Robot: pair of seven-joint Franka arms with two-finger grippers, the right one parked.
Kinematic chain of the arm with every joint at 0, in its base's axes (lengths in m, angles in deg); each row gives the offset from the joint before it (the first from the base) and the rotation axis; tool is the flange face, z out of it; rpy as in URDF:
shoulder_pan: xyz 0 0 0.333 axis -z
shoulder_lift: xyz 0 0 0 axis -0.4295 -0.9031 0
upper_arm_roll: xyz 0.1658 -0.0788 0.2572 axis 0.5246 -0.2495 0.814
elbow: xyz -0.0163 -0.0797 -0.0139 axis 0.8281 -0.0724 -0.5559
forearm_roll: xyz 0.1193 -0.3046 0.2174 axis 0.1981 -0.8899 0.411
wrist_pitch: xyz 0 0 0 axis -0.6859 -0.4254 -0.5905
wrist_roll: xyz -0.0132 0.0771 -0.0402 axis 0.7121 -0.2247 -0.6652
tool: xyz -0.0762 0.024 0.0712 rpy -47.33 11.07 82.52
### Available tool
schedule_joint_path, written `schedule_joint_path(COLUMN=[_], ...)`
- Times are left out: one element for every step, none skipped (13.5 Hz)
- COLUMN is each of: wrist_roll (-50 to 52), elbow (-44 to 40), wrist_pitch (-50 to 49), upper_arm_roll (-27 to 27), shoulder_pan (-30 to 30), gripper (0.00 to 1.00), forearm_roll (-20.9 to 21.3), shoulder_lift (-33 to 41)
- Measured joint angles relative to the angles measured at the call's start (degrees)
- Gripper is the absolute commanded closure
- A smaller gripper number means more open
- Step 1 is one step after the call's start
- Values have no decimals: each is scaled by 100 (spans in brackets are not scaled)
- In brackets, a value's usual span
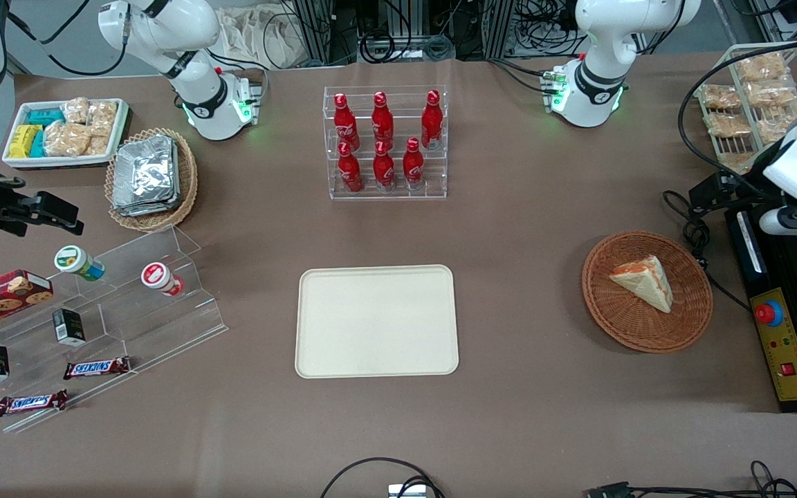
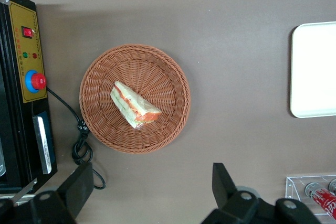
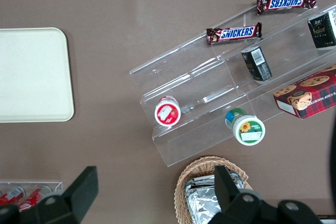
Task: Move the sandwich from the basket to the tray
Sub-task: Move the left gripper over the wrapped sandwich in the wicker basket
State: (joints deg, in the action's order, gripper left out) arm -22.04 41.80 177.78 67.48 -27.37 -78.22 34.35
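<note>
The sandwich [image 1: 644,280] [image 2: 134,105], a white-bread wedge with orange and pale green filling at its edge, lies in the round reddish-brown wicker basket [image 1: 647,328] [image 2: 100,124]. The cream rectangular tray [image 1: 376,321] [image 2: 315,69] lies flat at the table's middle with nothing on it. My left gripper [image 1: 713,192] [image 2: 152,184] hangs open above the table, just outside the basket's rim and farther from the front camera than the basket. Nothing is between its fingers [image 2: 80,182].
A black control box with a red button [image 1: 782,339] and a coiled black cable [image 1: 699,238] lie beside the basket at the working arm's end. A clear rack of red bottles [image 1: 386,142] stands farther back than the tray. Snack displays [image 1: 94,325] fill the parked arm's end.
</note>
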Motion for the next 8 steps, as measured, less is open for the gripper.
schedule_joint_path(wrist_roll=[0, 0, 0, 0, 15, 87, 261, 479], elbow=[0, 0, 0, 0, 0, 6, 37, 113], wrist_pitch=[0, 0, 0, -1, -6, -8, 9, 90], upper_arm_roll=[0, 0, 2, 7, 24, 44, 65, 80], shoulder_pan=[0, 0, -3, -13, -28, -53, -77, -96], gripper=[0, 0, 0, 0, 0, 0, 0, 0], forearm_roll=[0, 1, 3, 9, 14, 49, 142, 224], shoulder_lift=[0, -2, -11, -32, -72, -132, -208, -270])
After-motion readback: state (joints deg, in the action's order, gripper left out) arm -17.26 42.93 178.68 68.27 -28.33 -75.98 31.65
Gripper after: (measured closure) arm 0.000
